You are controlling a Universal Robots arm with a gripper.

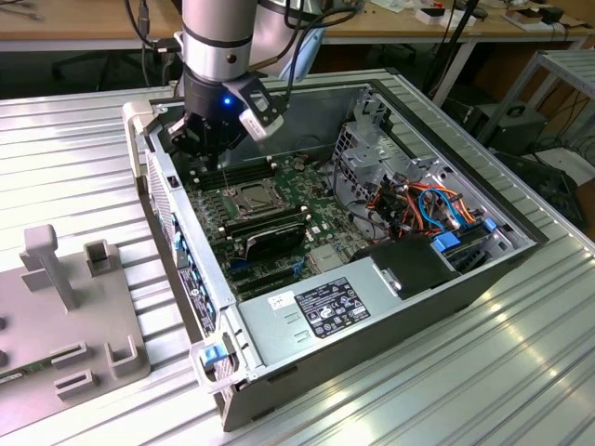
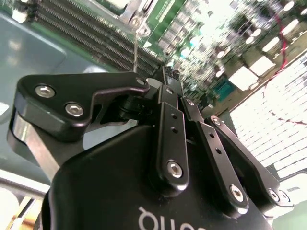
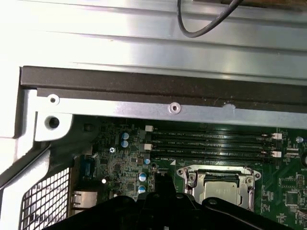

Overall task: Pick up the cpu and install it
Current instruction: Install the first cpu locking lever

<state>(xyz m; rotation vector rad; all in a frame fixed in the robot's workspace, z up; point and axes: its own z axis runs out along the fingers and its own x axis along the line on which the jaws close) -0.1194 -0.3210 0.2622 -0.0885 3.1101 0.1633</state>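
arm: comes down from the top of the exterior view into the open computer case (image 1: pixel 521 243).
gripper (image 1: pixel 216 153): hangs over the motherboard (image 1: pixel 311 177) at the case's rear corner, near the socket (image 1: pixel 253 198) and offset from it toward the exterior view's left. It also shows in both wrist views (image 2: pixel 163 79) (image 3: pixel 162 184).
gripper state: clenched; the black linkage blocks the tips in the second wrist view. Nothing visibly held.
cpu (image 3: pixel 218 184): dull silver square lying inside the socket's metal frame on the motherboard, also seen in the exterior view (image 1: pixel 253 197). Apart from the gripper. Can't tell whether it is fully seated.
memory slots (image 3: pixel 211 143): long black rows just beside the socket, on its side toward the case wall.
black card (image 1: pixel 270 237): on the other side of the socket, standing on the board.
power supply (image 1: pixel 325 307): grey box at the near end of the case.
cables (image 1: pixel 428 200): orange and blue bundle toward the exterior view's right, inside the case.
case: lies on its side, open, on a ribbed metal table (image 1: pixel 74 158).
grey fixture (image 1: pixel 65 307): on the table at the exterior view's left, well apart from the case.
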